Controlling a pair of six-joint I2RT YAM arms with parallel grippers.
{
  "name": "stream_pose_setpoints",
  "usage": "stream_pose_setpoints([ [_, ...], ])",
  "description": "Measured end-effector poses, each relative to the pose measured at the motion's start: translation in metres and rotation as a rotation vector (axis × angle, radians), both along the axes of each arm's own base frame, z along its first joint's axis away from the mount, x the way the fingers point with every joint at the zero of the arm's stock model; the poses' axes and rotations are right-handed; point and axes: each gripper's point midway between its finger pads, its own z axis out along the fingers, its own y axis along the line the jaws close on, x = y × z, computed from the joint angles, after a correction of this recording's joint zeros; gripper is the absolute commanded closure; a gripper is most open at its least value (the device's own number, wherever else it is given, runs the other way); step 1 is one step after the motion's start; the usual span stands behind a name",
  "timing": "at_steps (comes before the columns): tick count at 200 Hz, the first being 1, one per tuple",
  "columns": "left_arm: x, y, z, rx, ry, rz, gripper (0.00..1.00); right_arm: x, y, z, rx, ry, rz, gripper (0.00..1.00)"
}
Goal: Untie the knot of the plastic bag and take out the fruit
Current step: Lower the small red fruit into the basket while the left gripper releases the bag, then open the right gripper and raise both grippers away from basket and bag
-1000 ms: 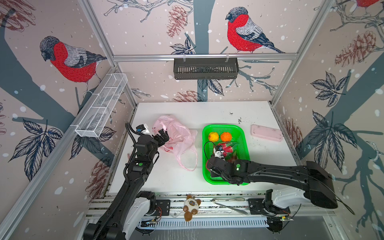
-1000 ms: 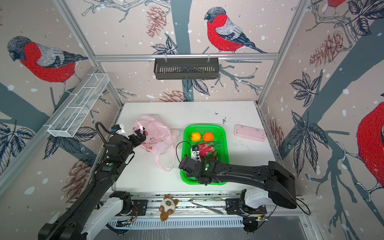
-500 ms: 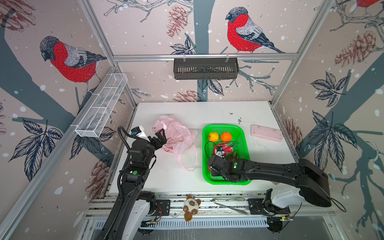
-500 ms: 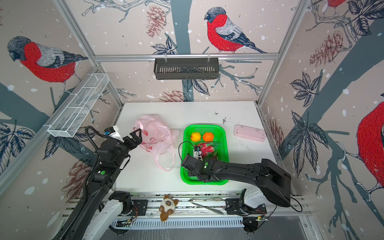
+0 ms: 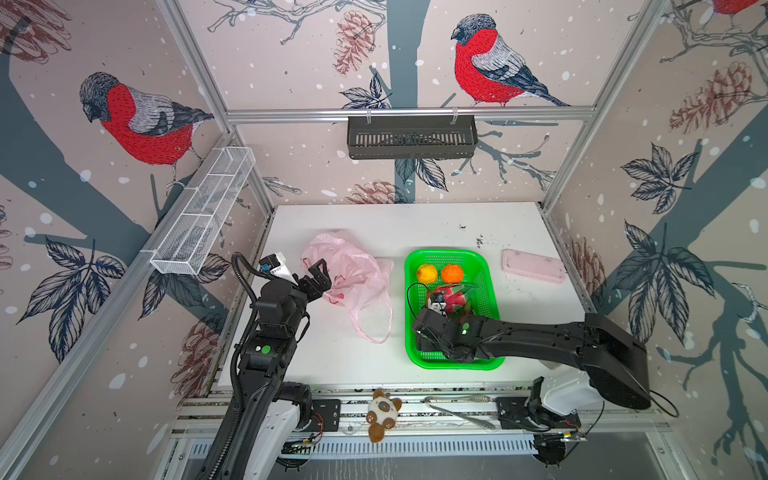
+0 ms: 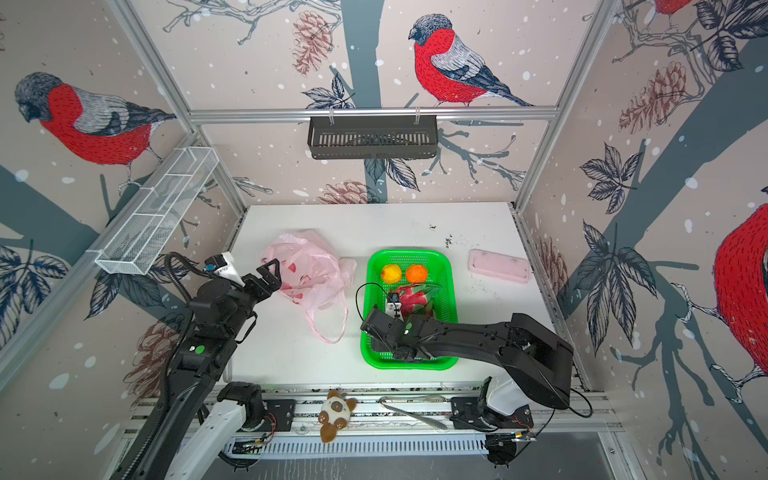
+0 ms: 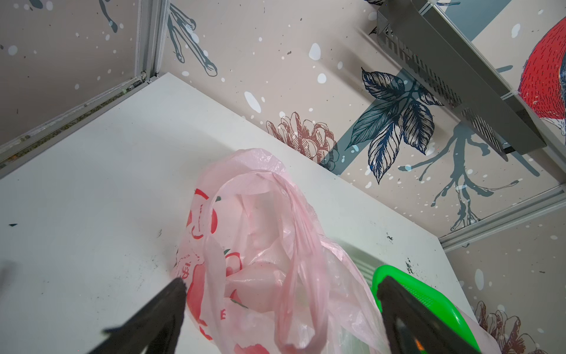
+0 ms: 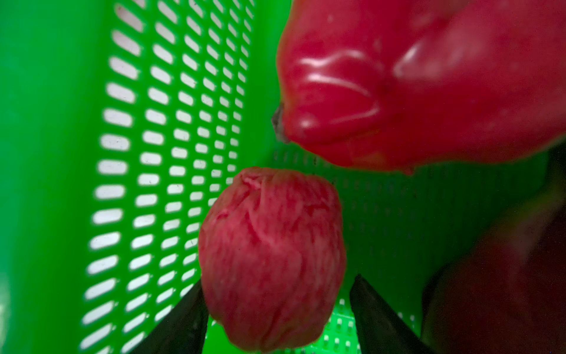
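The pale pink plastic bag [image 5: 349, 270] [image 6: 307, 266] [image 7: 260, 245] lies crumpled on the white table, left of a green basket [image 5: 449, 255] [image 6: 407, 253]. Its handle strips [image 5: 374, 320] lie as loose loops, and the knot is out of view. My left gripper [image 5: 318, 270] [image 6: 270, 270] [image 7: 281, 288] stands wide open at the bag's left side, holding nothing. A yellow ball [image 5: 427, 273], an orange ball [image 5: 452, 273] and dragon fruit [image 5: 457, 298] [image 8: 413, 76] lie in the basket. Low in the basket, my right gripper [image 8: 277, 282] is open around the small red ball [image 8: 271, 257], with a gap on one side.
A flat pink case [image 5: 533, 266] lies right of the basket. A plush toy [image 5: 384, 413] and a metal utensil [image 5: 457, 405] rest on the front rail. A white wire shelf [image 5: 203, 216] hangs on the left wall, a black shelf [image 5: 411, 137] at the back.
The right jaws have spread apart off the small red ball, which now lies in the basket. The left arm has shifted slightly; its gripper stays open beside the bag.
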Motion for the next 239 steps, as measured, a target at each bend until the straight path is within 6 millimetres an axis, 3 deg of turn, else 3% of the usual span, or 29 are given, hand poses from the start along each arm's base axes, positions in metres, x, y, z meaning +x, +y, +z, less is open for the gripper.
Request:
stream_pose_setpoints([
  [141,-0.007,0.005,0.032,0.089,-0.032,0.003,0.03,0.009,0.005,0.024,0.02,-0.058,0.001,0.13],
  [187,-0.013,0.007,0.065,0.117,-0.092,0.0,0.03,0.009,0.002,0.039,0.032,-0.089,-0.005,0.1],
  [239,-0.01,0.007,0.088,0.139,-0.123,0.001,0.03,0.014,-0.013,0.062,0.049,-0.147,-0.056,0.08],
])
